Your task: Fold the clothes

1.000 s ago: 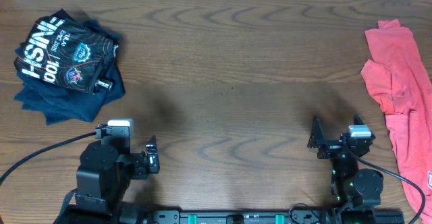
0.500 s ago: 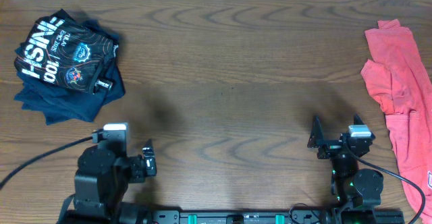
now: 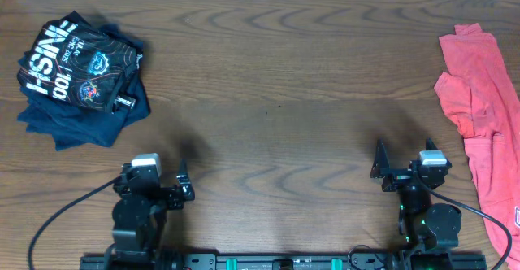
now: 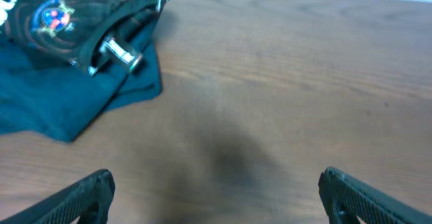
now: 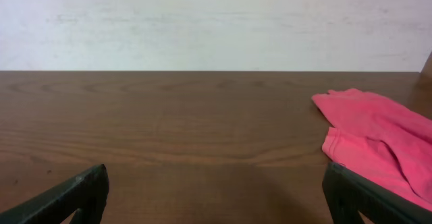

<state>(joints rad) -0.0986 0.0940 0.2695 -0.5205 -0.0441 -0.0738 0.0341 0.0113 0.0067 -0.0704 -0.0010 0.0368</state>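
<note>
If it reached for the black jersey (image 3: 80,63) far left, the empty wide-open left gripper (image 3: 182,190) could snag the dark blue garment (image 3: 69,126) underneath too; right gripper (image 3: 401,166) is equally open and empty.

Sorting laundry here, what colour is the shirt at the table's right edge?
The shirt is coral red, best seen overhead.

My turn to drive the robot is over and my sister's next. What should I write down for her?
Left claw: open, empty, by the front edge.
Right claw: open, empty, by the front edge too.
Black jersey: folded, atop a dark blue cloth at the table far left corner.
Done: jersey looks folded.
Left: red shirt lies rumpled at the right edge; probably next.
</note>
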